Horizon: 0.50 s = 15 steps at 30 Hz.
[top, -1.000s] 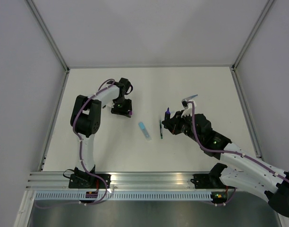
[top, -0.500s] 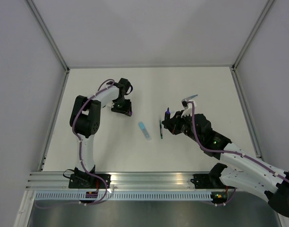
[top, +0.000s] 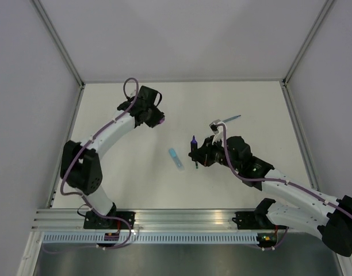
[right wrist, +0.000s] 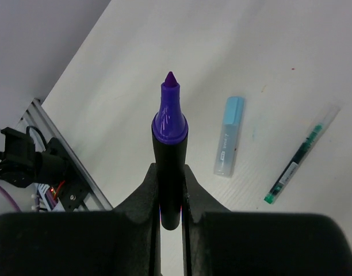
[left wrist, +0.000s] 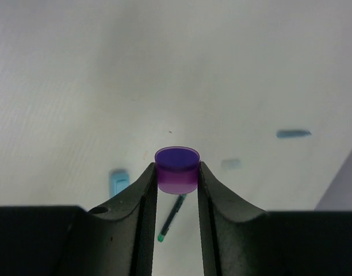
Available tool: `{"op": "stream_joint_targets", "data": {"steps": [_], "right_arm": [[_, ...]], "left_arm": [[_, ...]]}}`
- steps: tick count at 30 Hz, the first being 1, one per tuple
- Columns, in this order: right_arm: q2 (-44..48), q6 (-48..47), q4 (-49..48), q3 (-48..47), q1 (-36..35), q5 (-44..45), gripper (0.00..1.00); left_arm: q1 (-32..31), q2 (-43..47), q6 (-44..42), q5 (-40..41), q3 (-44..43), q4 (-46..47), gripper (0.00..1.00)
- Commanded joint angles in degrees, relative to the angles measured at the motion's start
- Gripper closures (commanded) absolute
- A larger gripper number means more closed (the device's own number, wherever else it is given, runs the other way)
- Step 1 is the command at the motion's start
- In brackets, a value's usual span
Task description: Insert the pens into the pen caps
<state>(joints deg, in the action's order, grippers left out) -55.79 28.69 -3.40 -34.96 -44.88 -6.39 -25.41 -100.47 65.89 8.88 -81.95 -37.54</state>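
Note:
My left gripper [top: 159,119] is shut on the purple cap [left wrist: 176,169] and holds it above the table at the back left. My right gripper [top: 195,150] is shut on the black marker [right wrist: 170,161], whose purple tip [right wrist: 170,80] points up. The light-blue highlighter [top: 176,158] lies mid-table, also in the right wrist view [right wrist: 229,135]. The thin dark pen [right wrist: 301,154] with a green end lies right of the highlighter, partly under my right gripper in the top view. The thin blue pen [top: 232,118] lies farther back right.
A small pale blue blur [left wrist: 230,164] lies on the table, too blurred to identify. Aluminium rails [top: 164,218] run along the near edge. Grey walls [top: 26,115] stand on three sides.
My left arm has risen off the table with the purple cap and stretched toward the back. My right gripper with the marker has shifted left, over the dark pen.

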Motion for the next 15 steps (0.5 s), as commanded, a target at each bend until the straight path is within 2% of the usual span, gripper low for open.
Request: {"op": "stream_joint_targets", "data": {"steps": [1, 3, 6, 9, 15], "right_arm": [[-2.21, -1.09, -6.09, -1.69, -0.29, -8.01, 1.0], [-3.88, -1.0, -8.02, -1.43, -0.29, -10.12, 1.0], [-6.25, -1.26, -9.61, -1.51, -0.47, -12.15, 1.0], [-7.14, -0.83, -11.1, -1.17, -0.56, -13.81, 1.0], [-6.44, -0.91, -11.98, -0.73, -0.82, -13.38, 1.0]], "left_arm": [[-5.33, 11.41, -17.86, -0.8, 5.38, 14.4, 0.98], [-9.2, 18.27, -22.96, -0.8, 10.57, 22.11, 0.98], [-11.15, 25.3, -25.19, -4.64, 16.72, 30.12, 0.98], [-11.77, 28.91, -26.85, -8.43, 19.9, 32.61, 0.98], [-13.0, 30.42, -26.78, -13.89, 22.89, 34.29, 0.98]]}}
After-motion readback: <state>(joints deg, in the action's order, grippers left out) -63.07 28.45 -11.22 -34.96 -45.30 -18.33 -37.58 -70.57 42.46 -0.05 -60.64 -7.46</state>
